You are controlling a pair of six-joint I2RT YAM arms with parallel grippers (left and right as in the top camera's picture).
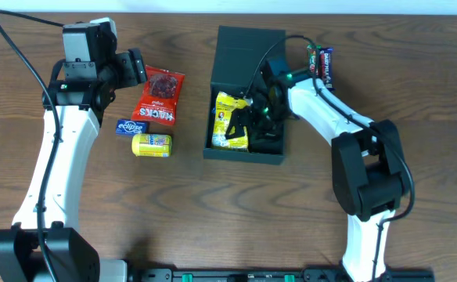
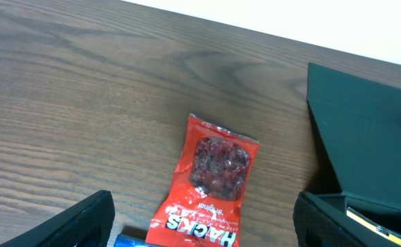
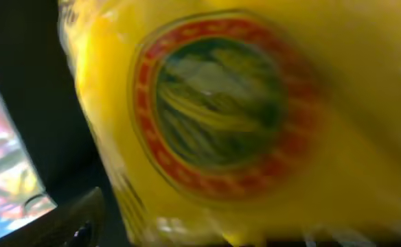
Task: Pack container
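The container (image 1: 244,59), a dark box with its flap lid open at the back, stands mid-table; its lid also shows in the left wrist view (image 2: 365,130). Yellow snack packets (image 1: 230,121) lie inside it. My right gripper (image 1: 255,117) is down inside the box, open. Its view is filled by a blurred yellow packet (image 3: 242,116) right in front of the jaws, and only one finger (image 3: 63,223) shows, standing wide at the lower left. My left gripper (image 1: 137,66) hangs open above the top end of a red Hacks packet (image 1: 160,95) (image 2: 211,178), not touching it.
A blue Eclipse packet (image 1: 130,126) and a small yellow tin (image 1: 151,145) lie left of the box, below the red packet. Two dark snack bars (image 1: 322,64) lie right of the lid. The table's far edge is close behind the container.
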